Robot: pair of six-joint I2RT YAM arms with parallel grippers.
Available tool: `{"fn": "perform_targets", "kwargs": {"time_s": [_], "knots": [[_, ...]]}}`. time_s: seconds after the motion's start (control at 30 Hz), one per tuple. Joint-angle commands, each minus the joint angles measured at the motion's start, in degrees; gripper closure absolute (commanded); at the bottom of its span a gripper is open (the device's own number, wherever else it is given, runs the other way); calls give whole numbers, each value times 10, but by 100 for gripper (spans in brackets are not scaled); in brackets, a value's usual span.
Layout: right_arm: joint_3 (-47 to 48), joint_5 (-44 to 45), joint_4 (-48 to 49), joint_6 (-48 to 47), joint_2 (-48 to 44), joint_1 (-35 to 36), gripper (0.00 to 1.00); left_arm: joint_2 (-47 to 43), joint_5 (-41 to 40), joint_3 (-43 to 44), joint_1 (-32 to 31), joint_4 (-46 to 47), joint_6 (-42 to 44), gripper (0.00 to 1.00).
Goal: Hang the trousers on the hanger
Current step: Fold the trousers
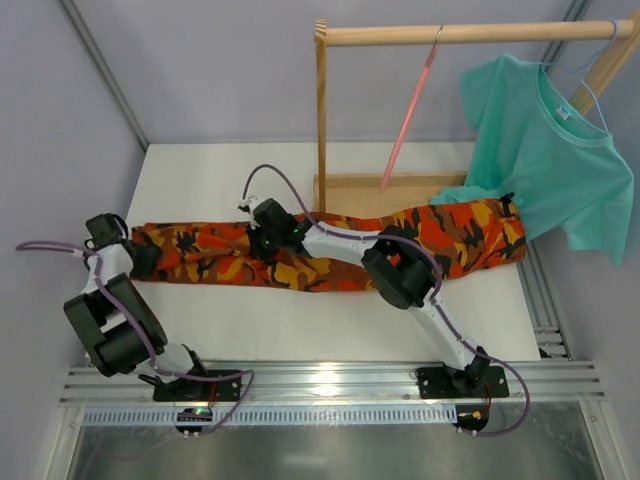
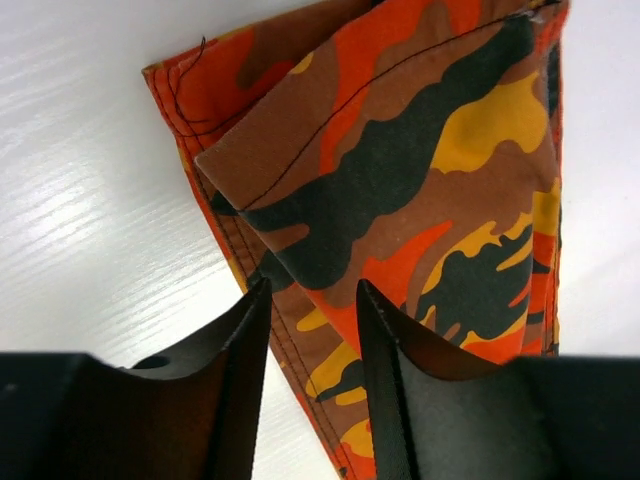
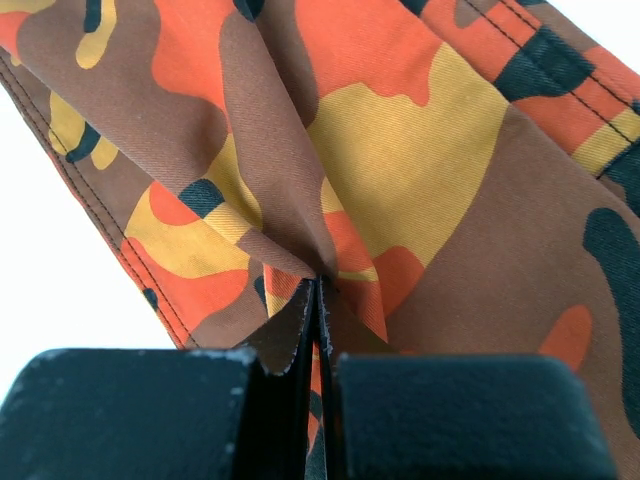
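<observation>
From above: bends the left arm sharply at the elbow, out to the left, wrist tipped down, and sets the left gripper [image 1: 143,257] at the leg-hem end of the trousers [image 1: 455,235], spread lengthwise across the table [image 1: 250,325]. Stretches the right arm long and low, leftward from its base, with the right gripper [image 1: 263,242] down on the cloth about mid-leg. Cannot tell either opening from up here. Well beyond the right gripper, on the wooden rail [image 1: 470,33]: the hanger [image 1: 405,125], apart from the trousers. Farther right on the same rail, a teal T-shirt [image 1: 545,150].

From the left wrist: has the left gripper [image 2: 310,292] partway open, fingers [image 2: 240,350] astride the stitched side edge of the trousers [image 2: 400,150], cloth showing in the gap between them, not clamped. Just ahead of the tips, the folded hem corner; to their left, bare table [image 2: 80,200].

From the right wrist: has the right gripper [image 3: 314,290] pinched fully together on the trousers [image 3: 420,160], a ridge of cloth drawn up into the closed tips, creases fanning out ahead of the pinch.
</observation>
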Motion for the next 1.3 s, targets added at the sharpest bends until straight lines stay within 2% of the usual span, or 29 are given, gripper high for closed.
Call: {"fn": "perform_targets", "kwargs": {"time_s": [0.0,0.1,0.17,0.23,0.27,0.3,0.37,0.53,0.87,1.27], "knots": [[-7,-8,29,9,-40,-4,96,9,24,24,4,-4,-14,62],[-4,-15,34,17,-36,-9,96,-40,10,-9,4,-12,-14,62],[0,-21,36,26,-33,-15,96,-67,16,-32,3,17,-15,63],[3,-31,37,34,-26,-21,96,-78,32,-48,-3,35,-8,68],[8,-32,37,39,-22,-25,96,-70,35,-46,-6,31,-7,74],[11,-35,35,40,-18,-28,96,-43,38,-42,-8,27,-6,88],[24,-37,24,40,-6,-30,96,-15,54,-38,-11,29,-5,99],[22,-36,29,45,-4,-33,96,46,45,-60,-27,61,-4,99],[-4,-43,51,63,-13,-32,96,117,19,-22,-48,84,-62,100],[-17,-52,61,65,-7,-34,96,74,-17,41,-72,31,-68,100]]}}
